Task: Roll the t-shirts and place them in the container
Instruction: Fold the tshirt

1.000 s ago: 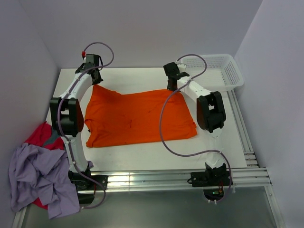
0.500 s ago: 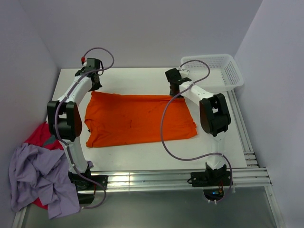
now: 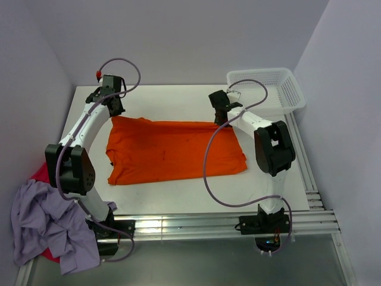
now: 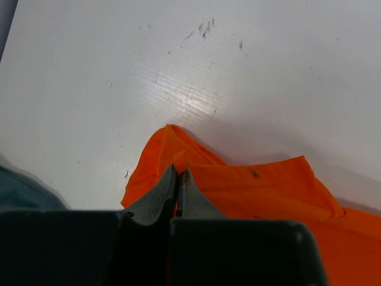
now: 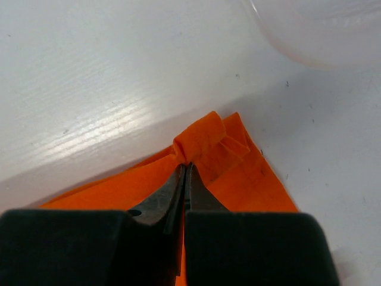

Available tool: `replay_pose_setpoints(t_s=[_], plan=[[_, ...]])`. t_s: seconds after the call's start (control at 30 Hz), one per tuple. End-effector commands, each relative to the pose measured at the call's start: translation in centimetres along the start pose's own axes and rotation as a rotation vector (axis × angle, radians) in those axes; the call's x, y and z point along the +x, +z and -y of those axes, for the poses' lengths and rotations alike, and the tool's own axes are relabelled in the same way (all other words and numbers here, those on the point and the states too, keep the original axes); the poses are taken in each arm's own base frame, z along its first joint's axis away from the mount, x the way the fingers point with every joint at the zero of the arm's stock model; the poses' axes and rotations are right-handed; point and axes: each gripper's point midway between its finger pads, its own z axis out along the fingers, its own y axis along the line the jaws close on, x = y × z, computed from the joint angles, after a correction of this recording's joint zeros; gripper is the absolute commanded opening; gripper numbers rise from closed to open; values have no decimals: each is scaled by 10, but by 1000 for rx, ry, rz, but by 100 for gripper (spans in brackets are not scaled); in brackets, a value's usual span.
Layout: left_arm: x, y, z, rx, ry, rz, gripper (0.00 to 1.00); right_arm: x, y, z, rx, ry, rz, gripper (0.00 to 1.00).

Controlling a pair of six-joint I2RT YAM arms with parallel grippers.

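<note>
Left gripper [image 4: 178, 174] and right gripper [image 5: 186, 168] each pinched fully closed on a far corner of the orange shirt [image 3: 172, 152], likely to fold or roll its far edge toward the near side.

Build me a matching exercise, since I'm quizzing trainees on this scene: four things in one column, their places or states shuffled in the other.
1. orange t-shirt
2. basket
3. lavender t-shirt
4. right end effector

A. crumpled heap, near left
B. far right corner of the table
C. spread out in the middle
D. shut on orange cloth

Pairs: 1-C, 2-B, 3-A, 4-D
</note>
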Motion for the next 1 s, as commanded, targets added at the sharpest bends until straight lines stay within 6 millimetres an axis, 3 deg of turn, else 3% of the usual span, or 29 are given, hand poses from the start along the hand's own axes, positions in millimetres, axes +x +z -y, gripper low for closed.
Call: replay_pose_setpoints(t_s=[0.0,0.5,0.97], plan=[[-2,-14,-6,-6,-11,34,0,-20,-24,3,4,41,93,0],[33,-29,-17,2,1,11,1,-5,-40,14,33,16,123,0],[51,-44,-25,-32,33,14,0,7,-46,21,39,10,118,0]])
